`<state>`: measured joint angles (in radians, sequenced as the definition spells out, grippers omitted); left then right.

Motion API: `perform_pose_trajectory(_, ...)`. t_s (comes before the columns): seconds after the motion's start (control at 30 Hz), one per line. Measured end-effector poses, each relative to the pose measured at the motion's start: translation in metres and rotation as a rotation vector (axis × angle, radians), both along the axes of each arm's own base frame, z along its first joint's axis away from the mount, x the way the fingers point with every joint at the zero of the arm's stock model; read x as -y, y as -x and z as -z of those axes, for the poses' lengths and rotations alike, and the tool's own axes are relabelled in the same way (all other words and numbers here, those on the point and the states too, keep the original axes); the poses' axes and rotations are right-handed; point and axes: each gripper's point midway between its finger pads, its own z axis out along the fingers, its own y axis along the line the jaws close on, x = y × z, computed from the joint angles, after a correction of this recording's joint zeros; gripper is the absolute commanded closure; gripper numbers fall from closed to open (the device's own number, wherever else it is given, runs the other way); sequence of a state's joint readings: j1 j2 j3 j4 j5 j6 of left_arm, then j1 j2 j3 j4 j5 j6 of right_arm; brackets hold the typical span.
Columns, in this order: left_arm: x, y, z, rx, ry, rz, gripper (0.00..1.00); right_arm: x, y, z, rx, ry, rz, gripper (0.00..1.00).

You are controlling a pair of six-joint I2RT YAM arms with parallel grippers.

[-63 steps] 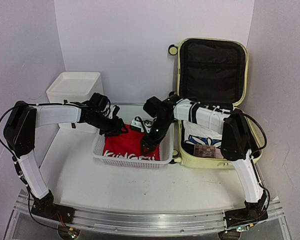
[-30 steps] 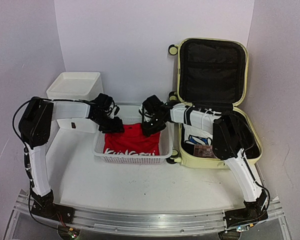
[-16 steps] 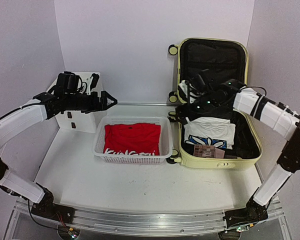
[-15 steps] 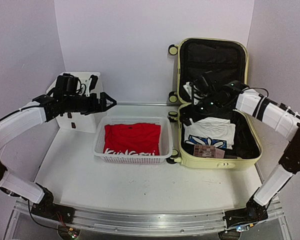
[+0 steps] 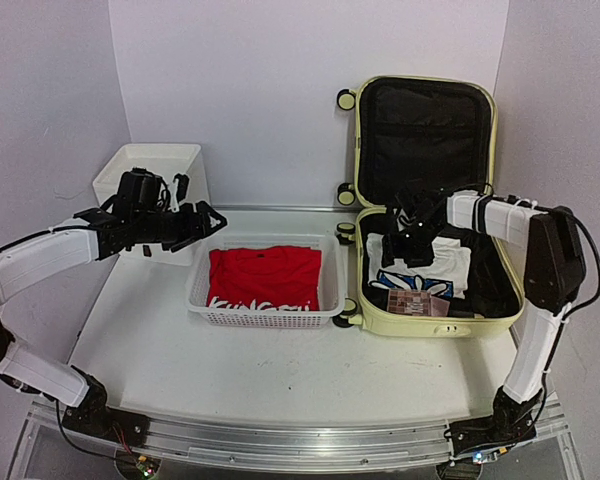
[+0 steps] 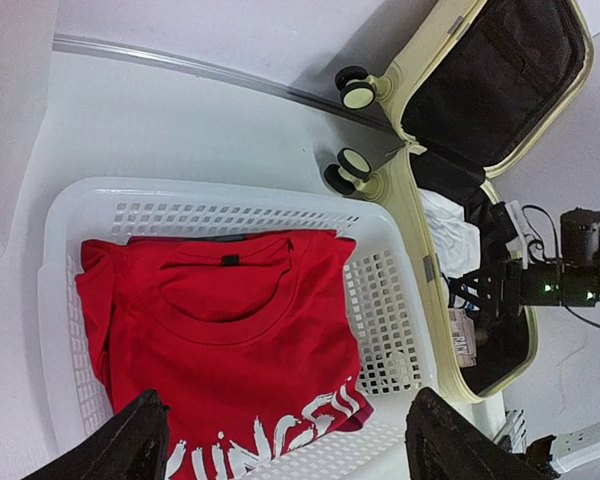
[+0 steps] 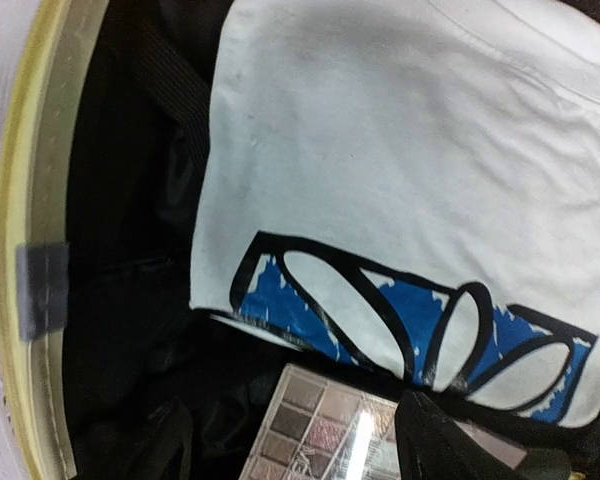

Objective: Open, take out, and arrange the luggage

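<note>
The luggage (image 5: pixel 435 325), a pale yellow suitcase, lies open at the right with its black-lined lid upright. Inside it lie a folded white T-shirt (image 5: pixel 420 262) with a blue and black print and an eyeshadow palette (image 5: pixel 417 301). My right gripper (image 5: pixel 412 240) hangs open low inside the case. In the right wrist view its gap (image 7: pixel 290 450) is over the palette (image 7: pixel 320 425), just below the white T-shirt (image 7: pixel 410 180). My left gripper (image 5: pixel 202 222) is open and empty above the left end of the basket; in the left wrist view the gripper (image 6: pixel 290 450) is over the red T-shirt (image 6: pixel 220 330).
A white perforated basket (image 5: pixel 265 318) holding the folded red T-shirt (image 5: pixel 263 280) stands mid-table, touching the suitcase's wheels (image 6: pixel 355 165). A white drawer box (image 5: pixel 150 165) sits at the back left, behind my left arm. The suitcase rim (image 7: pixel 25 180) runs along the left of the right wrist view.
Both grippers left the red T-shirt in the basket and rose. My right gripper then swung over the suitcase and came down over the white T-shirt. My left gripper drifted left, away from the middle of the basket.
</note>
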<state>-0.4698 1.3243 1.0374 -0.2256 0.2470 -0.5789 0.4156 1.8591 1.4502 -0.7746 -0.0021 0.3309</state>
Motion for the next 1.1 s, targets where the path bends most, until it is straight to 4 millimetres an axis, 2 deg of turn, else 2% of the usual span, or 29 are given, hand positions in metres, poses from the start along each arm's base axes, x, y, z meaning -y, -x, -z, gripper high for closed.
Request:
perform_pose_trajectory(0.13,0.006,-0.003,0.019,-0.042,-0.022,0.012,0.14,-0.008,-0.017,0.021,-0.026,-0.028,0.008,0.26)
perform_pose_trajectory(0.33,0.022,0.002,0.040,-0.052,-0.090,0.048,0.13,-0.012,-0.018,0.037,-0.049,-0.024,-0.017,0.24)
perform_pose_trajectory(0.53,0.036,0.029,0.067,-0.067,-0.199,0.108,0.13,-0.024,-0.021,0.039,-0.048,-0.100,-0.009,0.24)
perform_pose_trajectory(0.67,0.022,0.047,0.084,-0.132,-0.300,0.117,0.13,-0.025,-0.018,0.042,-0.065,-0.110,0.024,0.23)
perform_pose_trajectory(0.8,0.009,0.051,0.080,-0.153,-0.389,0.118,0.14,-0.025,-0.016,0.044,-0.075,-0.101,0.036,0.24)
perform_pose_trajectory(0.97,0.014,0.036,0.055,-0.108,-0.425,0.123,0.16,-0.022,-0.007,0.049,-0.113,-0.075,0.016,0.25)
perform_pose_trajectory(1.1,0.017,0.028,0.058,-0.116,-0.451,0.118,0.16,-0.020,-0.010,0.047,-0.116,-0.037,0.001,0.24)
